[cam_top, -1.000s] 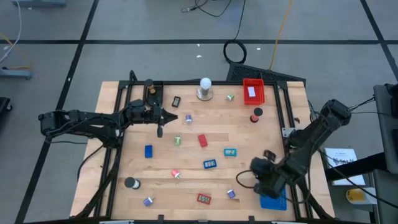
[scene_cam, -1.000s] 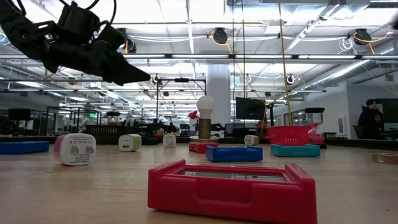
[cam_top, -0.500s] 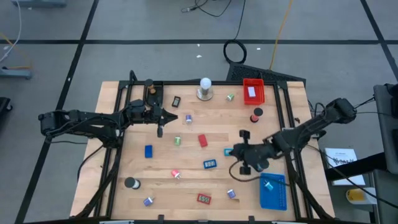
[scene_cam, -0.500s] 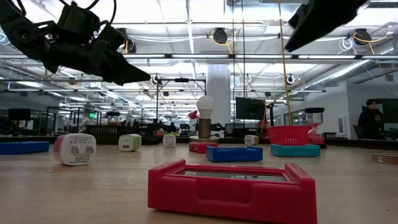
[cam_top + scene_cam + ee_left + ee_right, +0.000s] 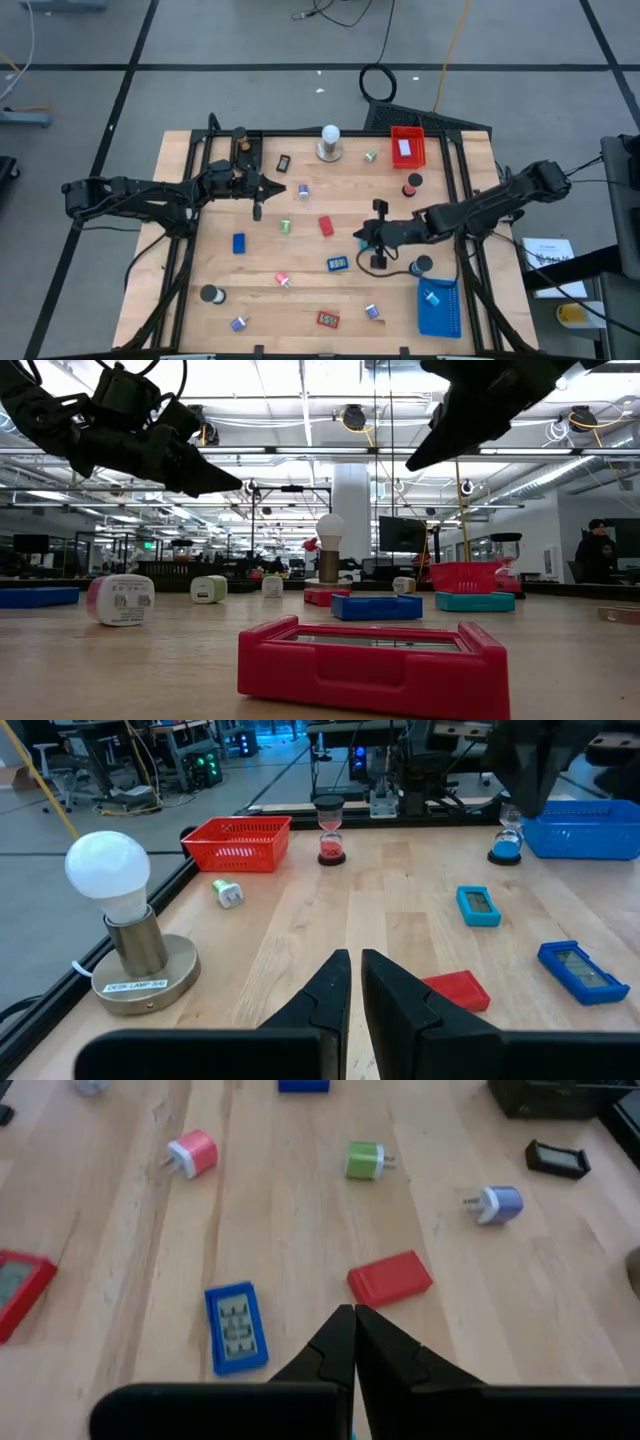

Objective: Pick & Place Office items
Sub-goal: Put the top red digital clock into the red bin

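Office items lie scattered on the wooden table: a red block, a blue calculator-like piece, a teal piece, green, pink and purple plugs, and a black-capped hourglass. My right gripper hovers shut above the table's middle, just right of the red block, with nothing between its fingers. My left gripper hangs shut and empty over the far left part.
A red tray stands at the far right and a blue tray, with a teal piece in it, at the near right. A white bulb on a round base stands at the far middle. A red hourglass stands near the red tray.
My right gripper has swung from above the blue tray at the near right toward the table's middle, going left and a little farther back. It has rolled and tipped as it went and stays shut. The left arm has kept still.
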`<state>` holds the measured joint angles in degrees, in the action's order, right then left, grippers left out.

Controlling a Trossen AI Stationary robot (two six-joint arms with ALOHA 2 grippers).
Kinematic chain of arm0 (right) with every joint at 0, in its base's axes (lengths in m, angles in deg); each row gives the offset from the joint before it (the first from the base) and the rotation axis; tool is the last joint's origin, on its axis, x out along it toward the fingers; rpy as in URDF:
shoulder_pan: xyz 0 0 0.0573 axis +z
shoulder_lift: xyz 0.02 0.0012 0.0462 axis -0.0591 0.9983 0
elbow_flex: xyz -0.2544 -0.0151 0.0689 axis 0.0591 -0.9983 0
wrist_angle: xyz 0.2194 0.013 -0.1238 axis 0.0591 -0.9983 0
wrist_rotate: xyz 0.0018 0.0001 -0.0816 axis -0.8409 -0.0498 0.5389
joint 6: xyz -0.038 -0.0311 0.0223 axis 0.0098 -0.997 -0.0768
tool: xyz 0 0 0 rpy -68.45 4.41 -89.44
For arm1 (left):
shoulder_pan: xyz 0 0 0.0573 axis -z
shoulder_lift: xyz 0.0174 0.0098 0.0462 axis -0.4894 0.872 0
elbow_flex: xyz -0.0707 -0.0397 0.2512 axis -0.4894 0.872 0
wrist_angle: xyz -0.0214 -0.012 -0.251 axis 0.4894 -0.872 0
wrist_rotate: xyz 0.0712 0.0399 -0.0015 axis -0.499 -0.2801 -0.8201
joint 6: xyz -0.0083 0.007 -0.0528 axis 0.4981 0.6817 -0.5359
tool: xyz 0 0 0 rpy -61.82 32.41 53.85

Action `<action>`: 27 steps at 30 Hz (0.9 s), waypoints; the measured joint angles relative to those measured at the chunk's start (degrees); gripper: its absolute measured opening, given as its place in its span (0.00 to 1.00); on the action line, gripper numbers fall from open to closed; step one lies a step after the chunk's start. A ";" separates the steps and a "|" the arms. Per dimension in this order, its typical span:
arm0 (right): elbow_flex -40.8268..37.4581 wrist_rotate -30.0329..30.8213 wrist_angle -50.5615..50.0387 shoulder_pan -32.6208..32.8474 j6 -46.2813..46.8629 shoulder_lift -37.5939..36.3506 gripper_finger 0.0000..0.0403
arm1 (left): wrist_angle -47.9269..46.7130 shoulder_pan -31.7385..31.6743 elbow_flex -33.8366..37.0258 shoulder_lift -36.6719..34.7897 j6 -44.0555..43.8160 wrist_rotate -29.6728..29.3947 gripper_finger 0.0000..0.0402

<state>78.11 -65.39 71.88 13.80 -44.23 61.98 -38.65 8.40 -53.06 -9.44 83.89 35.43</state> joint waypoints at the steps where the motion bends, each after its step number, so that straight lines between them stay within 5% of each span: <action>1: 0.00 -0.04 0.38 0.00 0.05 0.49 0.01 | 0.00 0.00 0.00 0.00 0.00 0.00 0.09; 18: 0.04 -0.02 10.54 -3.83 3.00 10.75 0.40 | 0.42 0.00 0.01 0.00 0.00 0.00 0.09; 27: 1.89 -0.01 14.91 -6.70 15.33 17.76 0.64 | 0.42 0.00 0.01 0.00 0.00 0.00 0.09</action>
<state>80.00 -65.40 86.79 7.10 -28.90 79.74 -38.23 8.40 -53.05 -9.45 83.89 35.43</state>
